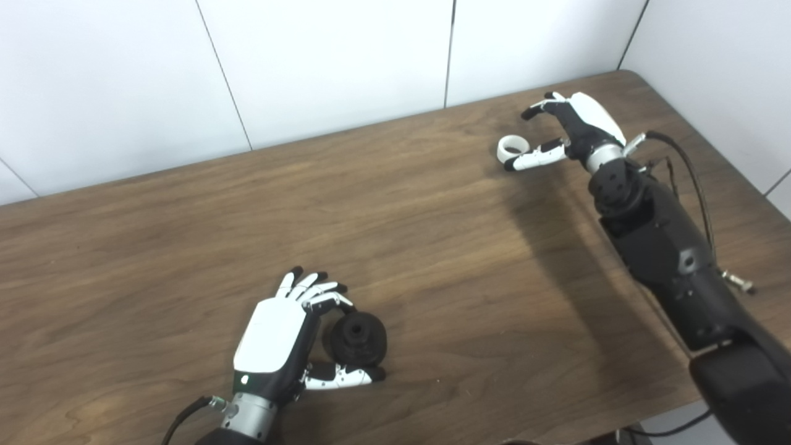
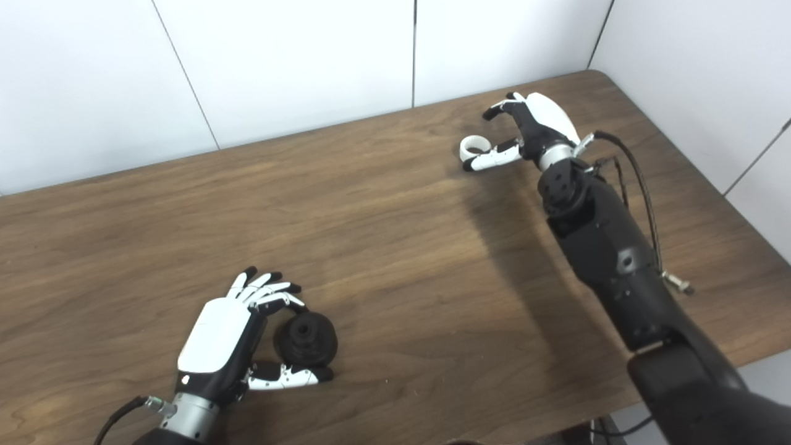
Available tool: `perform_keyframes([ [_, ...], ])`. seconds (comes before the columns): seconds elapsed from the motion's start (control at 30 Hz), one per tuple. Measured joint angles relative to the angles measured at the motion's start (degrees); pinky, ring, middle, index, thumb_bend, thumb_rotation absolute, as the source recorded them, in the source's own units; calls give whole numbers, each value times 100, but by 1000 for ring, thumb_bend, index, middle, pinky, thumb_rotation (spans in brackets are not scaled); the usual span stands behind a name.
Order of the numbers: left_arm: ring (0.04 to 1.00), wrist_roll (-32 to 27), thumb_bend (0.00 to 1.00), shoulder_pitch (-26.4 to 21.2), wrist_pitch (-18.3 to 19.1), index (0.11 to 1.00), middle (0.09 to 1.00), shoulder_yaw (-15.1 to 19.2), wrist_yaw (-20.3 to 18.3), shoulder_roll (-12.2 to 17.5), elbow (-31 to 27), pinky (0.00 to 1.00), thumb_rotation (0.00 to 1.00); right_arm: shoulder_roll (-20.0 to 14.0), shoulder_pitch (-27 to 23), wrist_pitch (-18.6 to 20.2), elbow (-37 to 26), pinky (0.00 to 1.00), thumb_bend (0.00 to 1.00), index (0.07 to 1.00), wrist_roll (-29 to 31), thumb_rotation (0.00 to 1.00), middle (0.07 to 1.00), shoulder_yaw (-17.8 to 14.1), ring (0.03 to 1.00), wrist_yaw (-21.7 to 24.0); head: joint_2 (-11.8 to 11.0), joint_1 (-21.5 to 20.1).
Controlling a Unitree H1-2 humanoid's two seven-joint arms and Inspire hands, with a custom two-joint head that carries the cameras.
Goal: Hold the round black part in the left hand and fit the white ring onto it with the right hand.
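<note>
The round black part [image 1: 358, 338] lies on the wooden table [image 1: 432, 247] near the front left. My left hand [image 1: 278, 337] is open around it, fingers curving over its far side and the thumb lying along its near side. I cannot tell if they touch it. The white ring [image 1: 513, 147] lies flat on the table at the far right. My right hand [image 1: 575, 127] is open just to the right of the ring, with its thumb tip against the ring's near edge and its fingers spread above and beyond it.
White wall panels run along the table's far edge and right side. The right forearm [image 1: 667, 253] stretches across the table's right part, with a cable looping beside it. The table's front edge is visible only at the lower right, under the right forearm.
</note>
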Motion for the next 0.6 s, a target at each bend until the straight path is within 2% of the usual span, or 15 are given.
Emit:
perform_keyframes([
  [0.3, 909, 1, 524, 3, -1, 483, 795, -3, 3, -13, 7, 1000, 52, -52, -185, 15, 260, 984, 854, 708, -218, 254, 969, 234, 1000, 331, 0, 53],
  [0.6, 902, 3, 523, 35, 0, 483, 792, 1, 42, -21, 7, 1000, 52, 19, -411, 18, 653, 989, 833, 705, -361, 259, 959, 294, 1000, 387, 18, 62],
])
